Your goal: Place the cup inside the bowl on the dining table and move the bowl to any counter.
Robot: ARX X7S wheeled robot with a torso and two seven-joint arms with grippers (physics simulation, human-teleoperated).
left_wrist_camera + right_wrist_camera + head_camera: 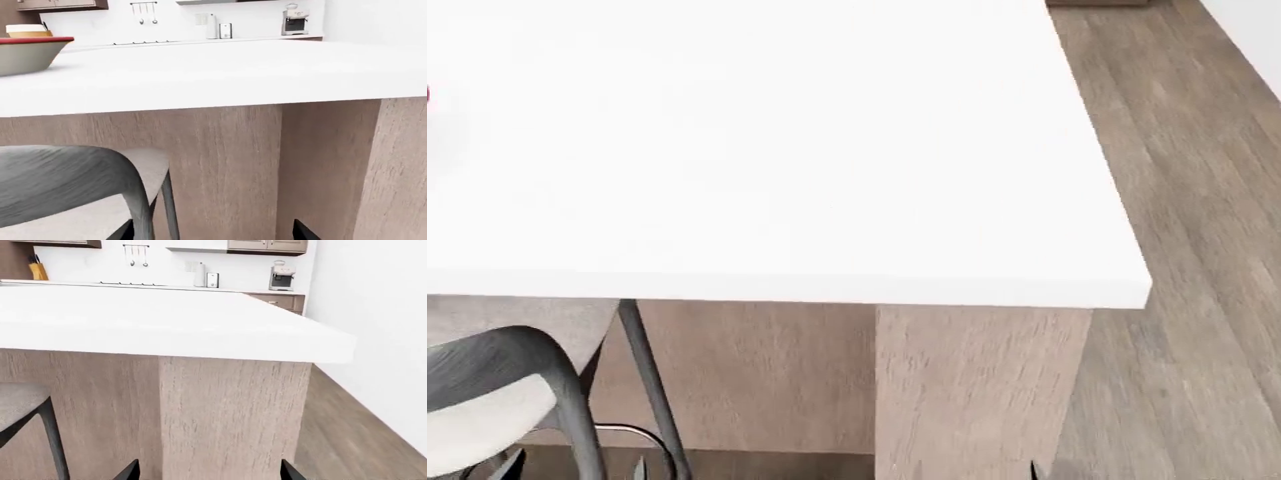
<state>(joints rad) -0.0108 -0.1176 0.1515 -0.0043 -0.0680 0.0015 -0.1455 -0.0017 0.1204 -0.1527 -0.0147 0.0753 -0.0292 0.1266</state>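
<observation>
Both arms hang low, beneath the edge of the dining table (761,150). The right gripper (208,471) shows only two dark fingertips set wide apart, holding nothing, facing a wood-grain table leg (233,415). The left gripper (213,232) likewise shows spread tips, empty, just beside a grey chair (73,175). Above and beyond the left gripper, the bowl (30,52) sits on the tabletop; the cup (27,31) seems to stand inside it. Far behind lies the counter (133,286).

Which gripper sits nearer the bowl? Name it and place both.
Left. The bowl shows only in the left wrist view, on the dining table above that gripper. The right gripper hangs below the table's corner, farther off.
</observation>
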